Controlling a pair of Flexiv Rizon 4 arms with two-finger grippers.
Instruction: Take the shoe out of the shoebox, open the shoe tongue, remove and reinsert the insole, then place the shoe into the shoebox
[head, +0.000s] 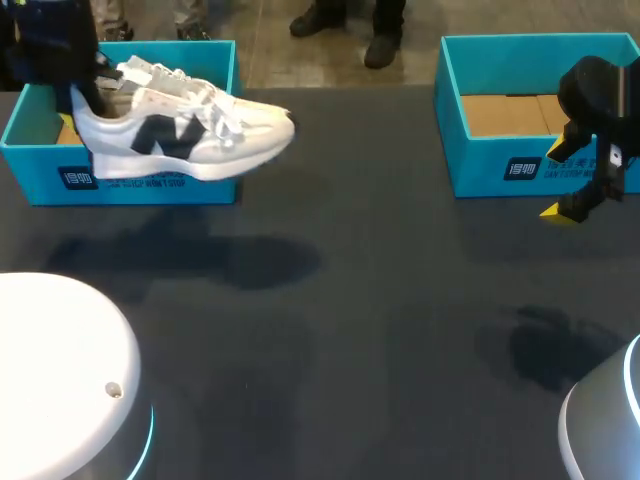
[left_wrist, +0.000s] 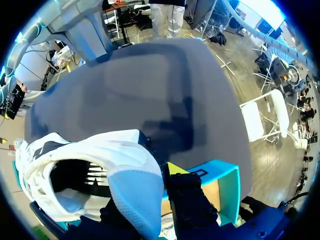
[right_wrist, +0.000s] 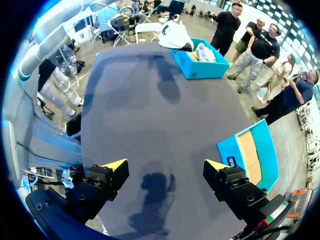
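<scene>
Dark grey tabletop (head: 380, 330) lies under both our arms, with a teal box at each far corner. Our left gripper (left_wrist: 150, 197) is clamped on the heel of the white shoe (head: 190, 135). In the left wrist view the heel collar sits between its fingers, and one yellow tip (left_wrist: 175, 168) presses the outer side while the other is hidden behind the shoe. The shoe hangs clear of the table with its sole about level and its toe pointing away from the gripper toward the table's middle. Its mouth is open below the wrist camera. Directly beneath this gripper is the shoebox (head: 150, 185), and the shoe crosses in front of its near wall. Some white contents remain inside that we cannot make out.

Our right gripper (right_wrist: 165, 165) holds nothing. Its fingers are spread wide with bare tabletop between them. It hangs above the table just beside the front wall of the second box (head: 490, 170), whose brown cardboard floor shows.
</scene>
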